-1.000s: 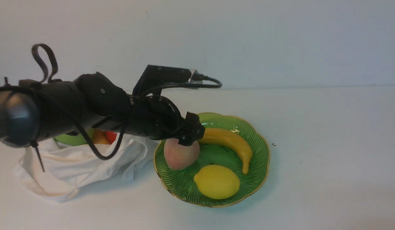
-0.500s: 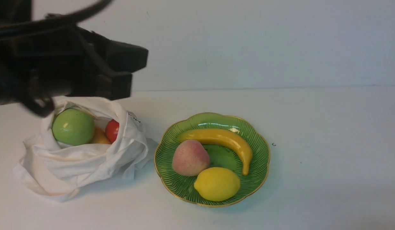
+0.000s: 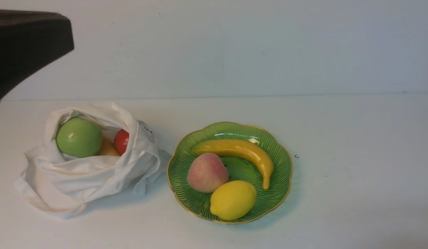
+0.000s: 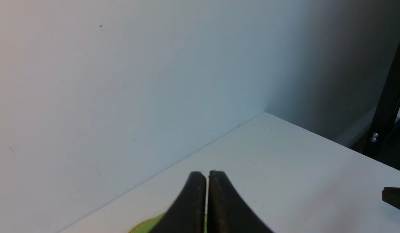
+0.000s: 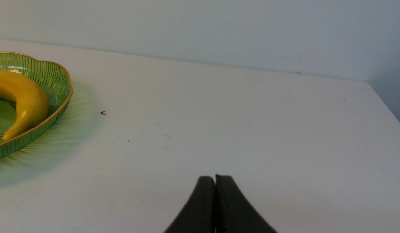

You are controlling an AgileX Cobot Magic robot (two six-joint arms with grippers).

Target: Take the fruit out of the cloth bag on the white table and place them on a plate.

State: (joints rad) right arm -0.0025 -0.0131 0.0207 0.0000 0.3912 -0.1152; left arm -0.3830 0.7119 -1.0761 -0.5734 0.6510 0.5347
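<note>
Peach [image 3: 207, 172], banana [image 3: 241, 150], lemon [image 3: 233, 200] plated; more in the cloth bag [image 3: 85, 176]
The green apple [image 3: 79, 137] tops the bag's mouth, left of the plate [image 3: 280, 162] and nearer the left arm [image 3: 23, 45]; the left end effector [image 4: 206, 176] and right end effector [image 5: 215, 181] are both pinched shut, empty.

plain pale wall [image 3: 269, 45], blk frame post [image 4: 390, 97]

On the tabletop [image 3: 355, 155], the cloth bag [image 3: 79, 180] is lying open, holding 3 fruits: a green apple [image 3: 79, 137], a red fruit [image 3: 121, 141] and an orange-yellow fruit [image 3: 107, 148]. Just beside it, the plate [image 3: 281, 173] is carrying a peach [image 3: 207, 172], a banana [image 3: 241, 149] and a lemon [image 3: 233, 199].
</note>
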